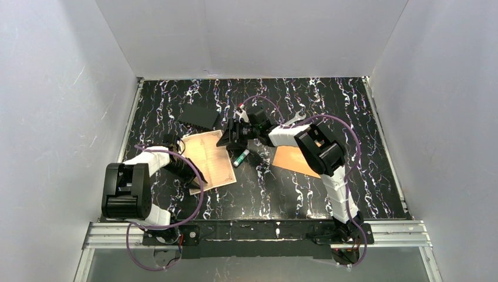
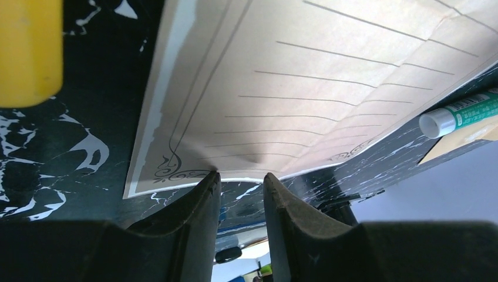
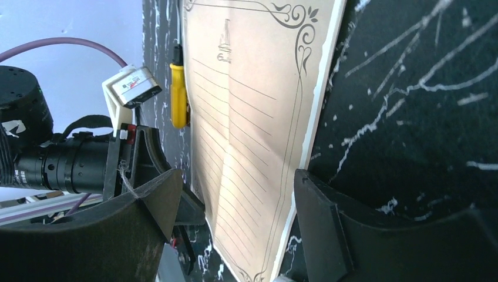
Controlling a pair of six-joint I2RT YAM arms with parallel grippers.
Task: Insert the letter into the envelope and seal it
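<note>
1. Left fingers (image 2: 212, 187), black: narrowly apart and clamped on nothing. The tips sit at the near-left edge of the letter; whether they press it down cannot be told.
2. Yellow stick-shaped tool (image 3: 178, 97): on the counter, just beside the letter's edge on the left arm's side.
3. Flat black rectangular object (image 1: 199, 116): toward the counter's far-left corner, just beyond the letter.
4. Cream ruled paper sheet with a dark ornate border, the letter (image 1: 209, 158): left of the counter's centre, unfolded, slightly bowed, and not in the envelope.
5. Right fingers (image 3: 314, 197), black: wide apart, holding nothing, straddling the letter's right edge.
6. White-capped, green-labelled glue stick (image 1: 241, 157): just beside the letter's right edge, between letter and envelope.
7. Flat orange-brown kraft paper envelope (image 1: 290, 160): right of centre, apart from the letter and partly hidden by the right arm. How the flap lies cannot be told.
8. Black white-veined counter (image 1: 264, 197): carries all of the above.
9. Step in hand, as judged: securing the letter, with insertion and sealing not yet done. The next move calls for the right fingers to close on the raised edge. The sheet looks larger than the envelope, so it probably needs folding first.
</note>
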